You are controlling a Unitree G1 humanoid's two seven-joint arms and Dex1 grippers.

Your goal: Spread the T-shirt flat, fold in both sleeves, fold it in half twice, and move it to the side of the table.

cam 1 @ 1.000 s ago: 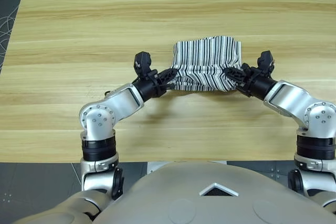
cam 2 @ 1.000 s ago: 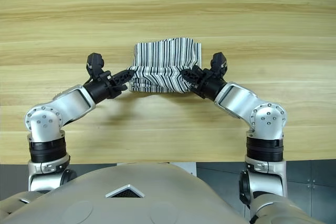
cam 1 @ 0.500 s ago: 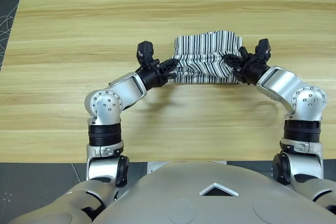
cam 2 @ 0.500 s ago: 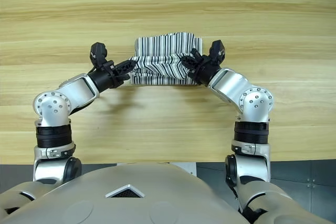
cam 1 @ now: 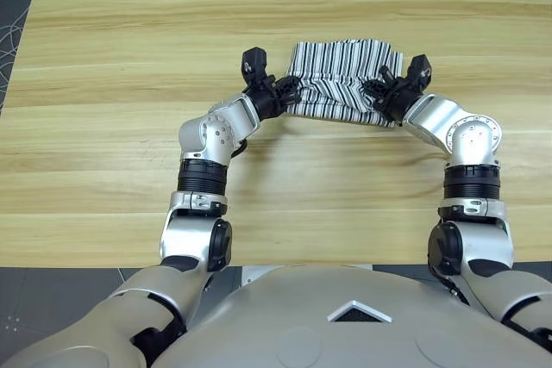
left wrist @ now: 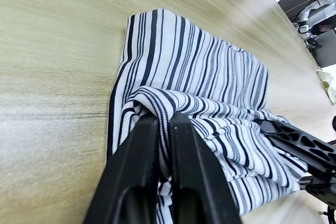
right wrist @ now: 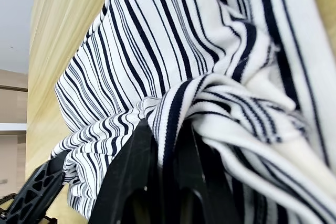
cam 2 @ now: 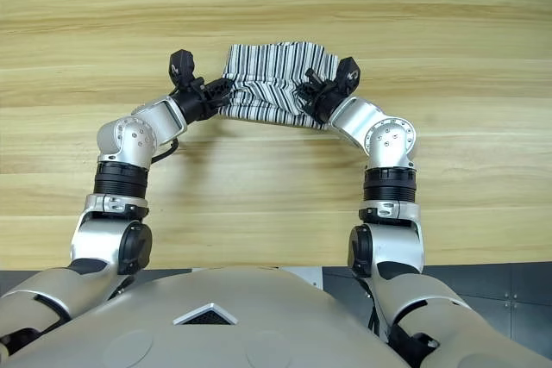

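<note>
- Leftmost, the robot's left arm stands up from the near edge of the table [cam 1: 112,49], bends sharply at the elbow and sends its forearm inward and away from the robot.
- The left gripper [cam 1: 289,90] is at the near left corner of the T-shirt [cam 1: 345,66]. Its two fingers [left wrist: 142,150] are pressed together on a bunched fold of the striped cloth.
- The T-shirt is a compact folded bundle in the middle of the table. Its long axis runs left to right, and its black and white stripes run away from the robot.
- Its far part lies flat on the wood, while its near edge is gathered and rumpled between the two grippers.
- The right gripper [cam 1: 373,90] is at the near right corner, its fingers [right wrist: 136,166] clamped on a thin fold of the fabric.
- Rightmost, the right arm mirrors the left one: upright from the near table edge, elbow bent, forearm angled inward toward the shirt.
</note>
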